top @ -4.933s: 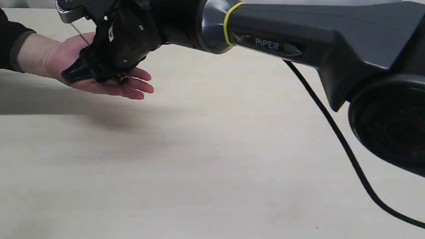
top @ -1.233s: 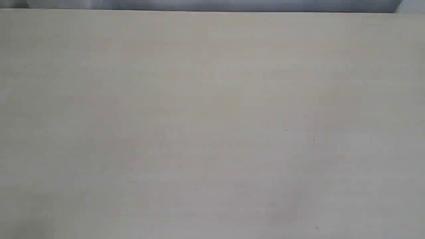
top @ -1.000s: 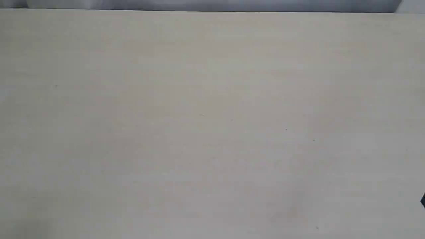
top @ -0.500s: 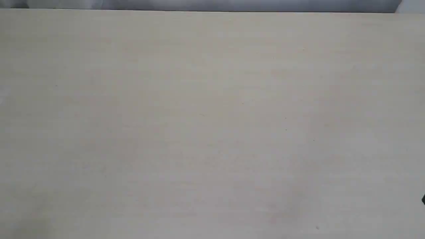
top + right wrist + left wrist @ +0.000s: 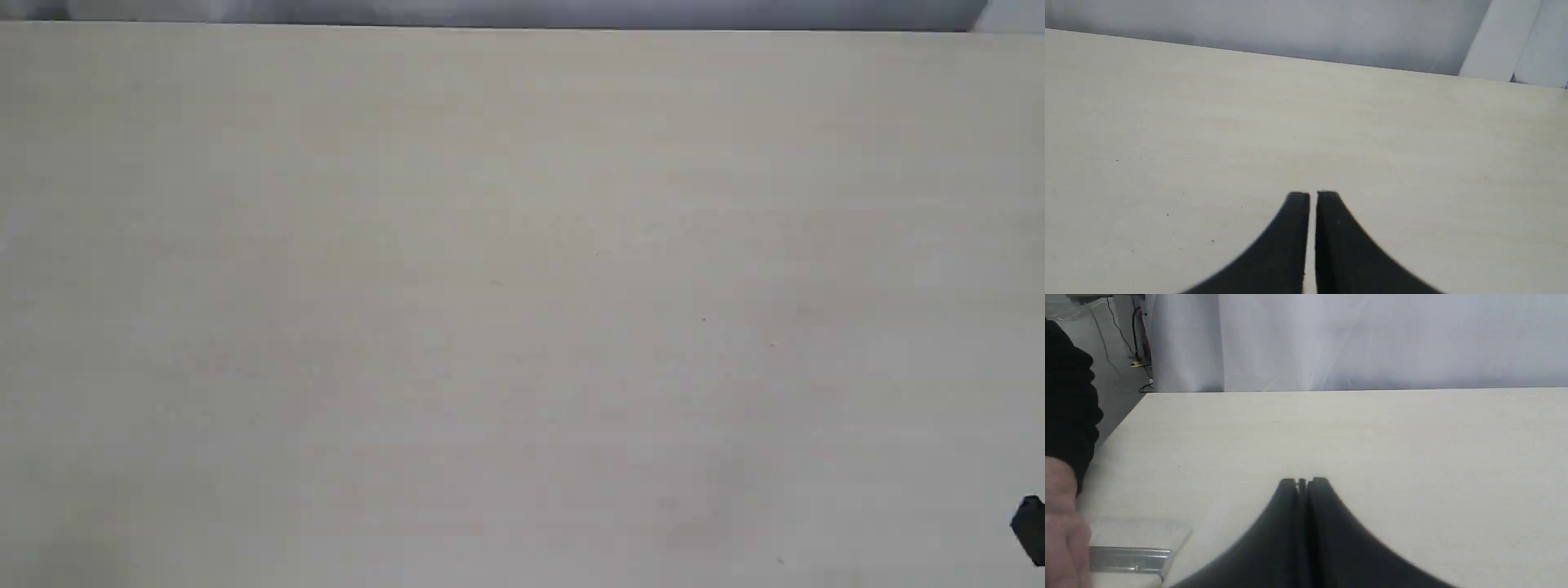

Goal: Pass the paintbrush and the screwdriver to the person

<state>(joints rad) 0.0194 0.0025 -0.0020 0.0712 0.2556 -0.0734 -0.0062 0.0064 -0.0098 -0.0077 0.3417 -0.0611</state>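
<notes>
The paintbrush shows only in the left wrist view, lying on the table: silver ferrule (image 5: 1128,558) and pale bristles (image 5: 1139,533). The person's hand (image 5: 1061,526), with a dark sleeve (image 5: 1069,404), overlaps its end at the picture's edge. My left gripper (image 5: 1302,482) is shut with nothing in it, a little apart from the brush. My right gripper (image 5: 1312,194) is shut and empty above bare table. The screwdriver is out of view everywhere. In the exterior view only a black piece of my right arm (image 5: 1030,529) pokes in at the lower right corner.
The pale wooden table (image 5: 522,294) fills the exterior view. Its far edge (image 5: 1355,390) meets a white curtain (image 5: 1372,339). Cables (image 5: 1137,343) lie on the floor beyond the table's corner.
The right arm and the person's hand with the screwdriver have left the exterior view. Over the last half second a black piece of the right arm came further in at the lower right.
</notes>
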